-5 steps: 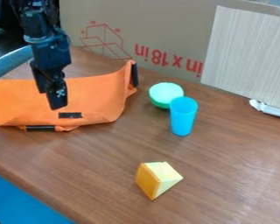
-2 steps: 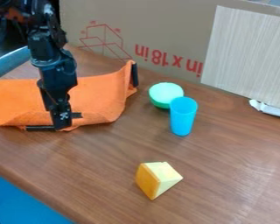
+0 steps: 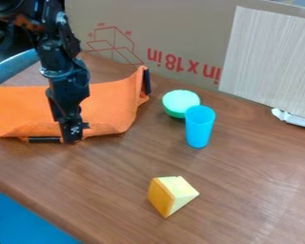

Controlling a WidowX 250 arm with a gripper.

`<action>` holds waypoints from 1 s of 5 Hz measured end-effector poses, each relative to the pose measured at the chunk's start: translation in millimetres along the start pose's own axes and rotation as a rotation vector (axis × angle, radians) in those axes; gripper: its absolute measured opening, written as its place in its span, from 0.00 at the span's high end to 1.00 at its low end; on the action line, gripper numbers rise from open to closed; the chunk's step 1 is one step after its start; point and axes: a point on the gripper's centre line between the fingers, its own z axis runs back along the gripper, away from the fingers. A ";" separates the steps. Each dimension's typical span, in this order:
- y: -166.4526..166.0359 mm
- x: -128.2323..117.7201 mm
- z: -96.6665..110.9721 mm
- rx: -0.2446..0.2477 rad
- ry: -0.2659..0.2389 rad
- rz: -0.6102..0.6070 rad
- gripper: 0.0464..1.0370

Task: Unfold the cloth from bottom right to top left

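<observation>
Brown wood-grain surface point(image 3: 244, 176), cardboard point(image 3: 180, 31) with red print along the far side, pale striped panel point(image 3: 269, 57) upright at far right. End effector point(image 3: 71, 139) hanging steeply at the near edge of the orange cloth point(image 3: 108, 102), tip down at the hem, just right of a black strip point(image 3: 43, 139). Can't tell if released or clenched, or if grasping fabric.

Key relation: bulk of the cloth on the far side of the tip, spreading both left and right. Long axis roughly left-right, running out past the left edge of view. Near-right corner a bit right of the tip. Raised at the far-right end, black tab point(image 3: 146, 81) upright there.

Looks like the grasp step, unfold still to do. Next: pinch top layer at the near hem, lift, carry far-left, lay flat. Might need a nudge right first for the true corner. Watch for catching both layers and dragging the lot, or slipping off the hem. Should handle limp and light.

Further out: green bowl point(image 3: 180, 103) right of the cloth, blue cup point(image 3: 199, 126) just beside, on the near side. Cheese wedge point(image 3: 171, 195) nearer, well apart. Probably all out of the far-left path.
</observation>
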 end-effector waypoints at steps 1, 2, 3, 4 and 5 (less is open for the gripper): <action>-1.7 3.6 1.4 -0.005 0.003 0.010 0.04; 4.9 7.6 -2.6 -0.009 0.016 0.033 0.04; 11.0 8.2 -9.2 0.000 0.036 0.034 0.04; 15.6 11.2 -9.7 -0.007 0.038 0.037 0.04; 15.8 6.3 -13.1 -0.020 0.056 0.033 0.09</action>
